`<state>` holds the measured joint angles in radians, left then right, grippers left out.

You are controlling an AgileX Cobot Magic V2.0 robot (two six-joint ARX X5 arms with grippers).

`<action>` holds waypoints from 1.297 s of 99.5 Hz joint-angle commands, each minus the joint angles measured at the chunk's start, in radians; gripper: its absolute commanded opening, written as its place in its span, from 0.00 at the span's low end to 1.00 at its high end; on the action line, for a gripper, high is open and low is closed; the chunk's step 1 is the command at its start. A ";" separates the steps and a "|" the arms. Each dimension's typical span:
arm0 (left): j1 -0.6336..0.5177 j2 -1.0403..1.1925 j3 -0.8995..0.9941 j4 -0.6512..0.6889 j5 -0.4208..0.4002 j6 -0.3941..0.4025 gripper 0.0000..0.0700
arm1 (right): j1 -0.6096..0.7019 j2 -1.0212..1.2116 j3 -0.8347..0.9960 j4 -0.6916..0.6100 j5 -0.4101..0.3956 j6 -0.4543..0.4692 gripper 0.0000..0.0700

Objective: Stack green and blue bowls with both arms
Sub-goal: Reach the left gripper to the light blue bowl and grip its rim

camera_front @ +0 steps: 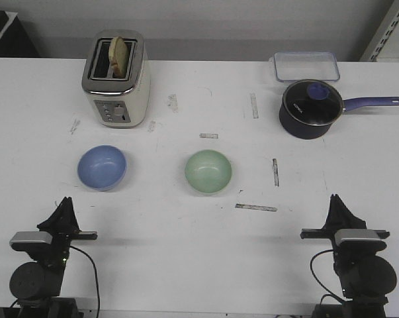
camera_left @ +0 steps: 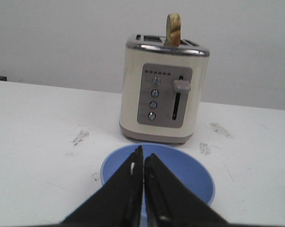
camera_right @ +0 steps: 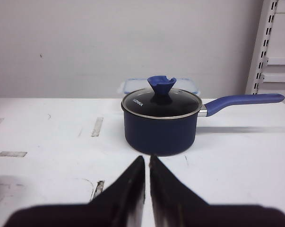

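End effector left (camera_left: 143,163) nearly closed, empty, right end effector (camera_right: 147,163) likewise, bowls untouched.

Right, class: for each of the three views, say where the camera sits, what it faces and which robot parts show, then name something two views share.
Front: above and behind the arms, facing forward over the table; both arms show, left claw, right claw.
Left wrist: on the left arm, facing the toaster and blue bowl; shut claw shows.
Right wrist: on the right arm, facing the pan; shut claw shows.
Shared: front and left wrist both show the toaster and blue bowl.
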<state>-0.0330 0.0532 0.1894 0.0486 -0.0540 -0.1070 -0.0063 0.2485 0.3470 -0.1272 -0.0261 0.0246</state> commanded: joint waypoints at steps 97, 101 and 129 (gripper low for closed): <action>0.000 0.802 0.573 -0.367 0.002 -0.143 0.00 | 0.002 -0.001 0.004 0.022 0.000 0.012 0.02; 0.001 0.821 0.587 -0.366 0.002 -0.145 0.00 | 0.002 -0.001 0.004 0.022 0.000 0.012 0.02; 0.002 0.968 0.695 -0.419 0.002 -0.217 0.00 | 0.002 -0.001 0.004 0.022 0.000 0.012 0.02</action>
<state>-0.0330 0.9844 0.8440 -0.3492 -0.0540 -0.2756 -0.0063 0.2485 0.3470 -0.1177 -0.0261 0.0261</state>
